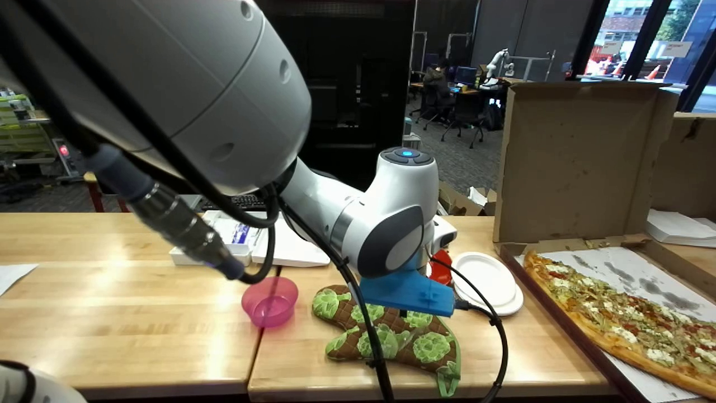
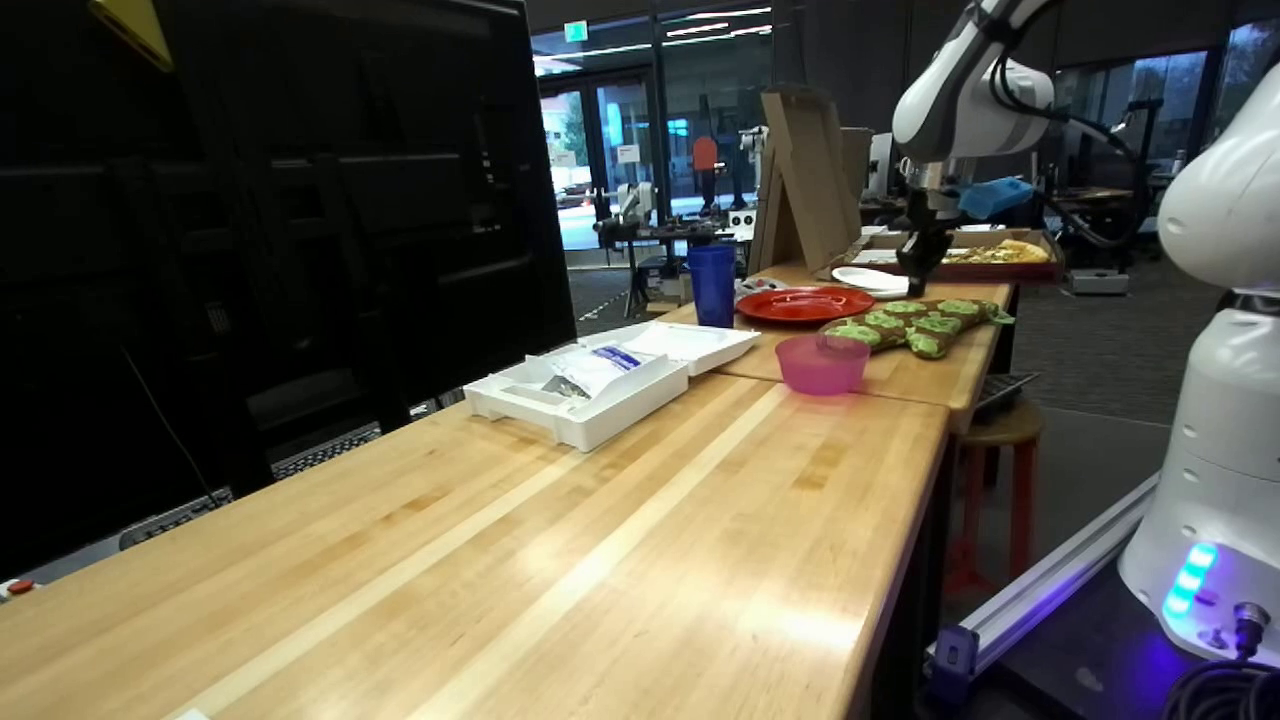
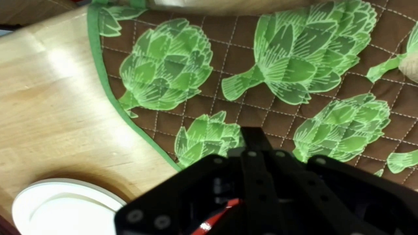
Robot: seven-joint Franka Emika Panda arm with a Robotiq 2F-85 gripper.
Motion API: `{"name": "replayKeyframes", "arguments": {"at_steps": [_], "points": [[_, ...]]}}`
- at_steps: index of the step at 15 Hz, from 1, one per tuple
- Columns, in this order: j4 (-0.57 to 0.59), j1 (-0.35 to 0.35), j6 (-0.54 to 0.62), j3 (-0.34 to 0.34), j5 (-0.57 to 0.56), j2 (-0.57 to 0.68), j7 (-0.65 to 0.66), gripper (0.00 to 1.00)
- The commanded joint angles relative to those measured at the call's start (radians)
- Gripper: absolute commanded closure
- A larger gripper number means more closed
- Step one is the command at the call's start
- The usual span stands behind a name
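Glare whitens the pale wood-strip bench. In an exterior view, charcoal carpet spreads beneath black office chairs toward dark-grey wall panels, with daylit windows at far right. In an exterior view, a red-legged stool stands by the bench's right edge; a green exit sign tops far glass doors.

Gripper points down, fingers together. White wrist sits just above gripper, blue light on top. Forearm slopes up and away from it; base well apart from gripper, light strip glowing blue.
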Motion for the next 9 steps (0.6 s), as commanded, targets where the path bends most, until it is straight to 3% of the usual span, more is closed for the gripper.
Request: {"name": "replayKeyframes", "arguments": {"at_steps": [1,9], "points": [[0.011,0.032,-0.03,-0.012,0.059,0.017,-0.047,1.0],[0.048,0.044,-0.032,0.002,0.124,0.116,-0.075,1.0]]}}
